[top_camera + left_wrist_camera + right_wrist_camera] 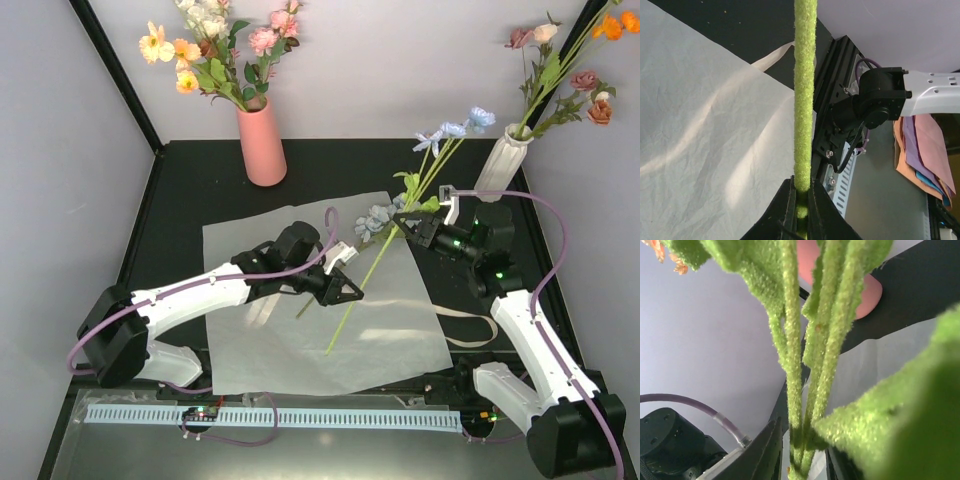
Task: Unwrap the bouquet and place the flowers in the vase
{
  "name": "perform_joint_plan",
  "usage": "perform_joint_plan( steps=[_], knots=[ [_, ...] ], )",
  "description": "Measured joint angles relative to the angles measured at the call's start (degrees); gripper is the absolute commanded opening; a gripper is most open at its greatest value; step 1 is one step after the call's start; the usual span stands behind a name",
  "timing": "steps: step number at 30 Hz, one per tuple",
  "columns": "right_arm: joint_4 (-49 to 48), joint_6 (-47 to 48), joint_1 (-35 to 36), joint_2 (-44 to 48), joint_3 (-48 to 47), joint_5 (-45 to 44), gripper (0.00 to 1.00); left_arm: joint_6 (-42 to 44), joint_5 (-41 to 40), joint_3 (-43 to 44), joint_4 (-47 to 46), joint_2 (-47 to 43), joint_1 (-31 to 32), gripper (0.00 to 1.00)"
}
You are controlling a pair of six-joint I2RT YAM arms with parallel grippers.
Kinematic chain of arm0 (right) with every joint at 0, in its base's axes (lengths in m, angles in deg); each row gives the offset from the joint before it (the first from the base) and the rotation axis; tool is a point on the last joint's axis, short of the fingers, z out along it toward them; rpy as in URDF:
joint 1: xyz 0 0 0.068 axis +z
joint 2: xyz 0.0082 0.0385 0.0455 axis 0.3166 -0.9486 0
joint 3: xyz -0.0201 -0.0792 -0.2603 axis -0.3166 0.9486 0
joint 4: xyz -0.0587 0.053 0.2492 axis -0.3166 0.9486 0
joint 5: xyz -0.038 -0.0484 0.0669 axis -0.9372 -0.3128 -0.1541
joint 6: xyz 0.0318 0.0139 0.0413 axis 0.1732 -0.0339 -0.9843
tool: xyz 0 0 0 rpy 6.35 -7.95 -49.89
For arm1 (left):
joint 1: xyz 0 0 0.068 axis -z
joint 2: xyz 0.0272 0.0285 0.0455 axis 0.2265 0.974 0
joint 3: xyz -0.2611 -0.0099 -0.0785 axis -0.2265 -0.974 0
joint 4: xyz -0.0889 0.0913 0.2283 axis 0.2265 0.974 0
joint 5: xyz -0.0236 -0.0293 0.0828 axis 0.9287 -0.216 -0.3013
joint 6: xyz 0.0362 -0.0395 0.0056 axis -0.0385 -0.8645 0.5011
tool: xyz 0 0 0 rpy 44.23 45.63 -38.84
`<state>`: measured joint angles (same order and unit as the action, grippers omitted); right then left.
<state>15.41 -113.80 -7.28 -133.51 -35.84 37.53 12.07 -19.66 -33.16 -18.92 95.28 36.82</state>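
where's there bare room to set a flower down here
Bare: the near half of the white paper, below the left gripper; the black table left of the pink vase. Crowded: around the white vase, with the right gripper and blue flowers.

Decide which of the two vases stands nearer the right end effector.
The white ribbed vase, back right, just beyond the right end effector. The other vase is smooth, pink and stands far off at the back left.

stem (805, 75): top cut off | leaf (910, 430): blurred | pink vase (870, 292): mostly hidden
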Motion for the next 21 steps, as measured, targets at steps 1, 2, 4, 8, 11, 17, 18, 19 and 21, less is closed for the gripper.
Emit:
perform_joint_plan(
  steps=[1, 2, 4, 8, 11, 17, 18, 19, 21],
  knots=[
    [-0.02, 0.02, 0.07, 0.00, 0.00, -0.02, 0.25, 0.13, -0.07, 0.00, 0.11, 0.00, 0.11, 0.02],
    [0.02, -0.07, 0.11, 0.00, 0.00, -0.04, 0.23, 0.24, -0.09, 0.00, 0.22, 0.00, 0.17, 0.02],
    [0.04, -0.13, 0.11, 0.00, 0.00, -0.09, 0.18, 0.50, -0.28, 0.00, 0.35, 0.00, 0.37, 0.02],
    [0.42, 0.00, 0.20, -0.02, -0.02, -0.28, 0.04, 0.79, -0.98, 0.00, 0.72, 0.00, 0.70, 0.04],
    [1.36, 0.42, 0.37, -0.02, -0.59, -0.33, 0.02, 1.14, -1.62, 0.00, 1.09, 0.00, 0.83, 0.24],
    [7.15, 6.14, 0.37, -0.04, -6.01, -2.54, 0.02, 3.67, -6.69, -0.04, 4.74, -2.62, 0.85, 0.99],
    [8.33, 7.52, 0.37, -0.02, -7.54, -3.30, 0.01, 4.22, -8.04, -0.04, 6.05, -3.91, 0.85, 0.99],
    [9.57, 9.05, 0.37, -0.02, -9.20, -4.37, 0.02, 4.68, -9.75, -0.04, 7.50, -5.46, 0.85, 0.99],
    [12.15, 12.33, 0.37, -0.02, -12.81, -7.10, 0.01, 5.66, -13.55, -0.04, 10.12, -8.63, 0.85, 0.99]
  ],
)
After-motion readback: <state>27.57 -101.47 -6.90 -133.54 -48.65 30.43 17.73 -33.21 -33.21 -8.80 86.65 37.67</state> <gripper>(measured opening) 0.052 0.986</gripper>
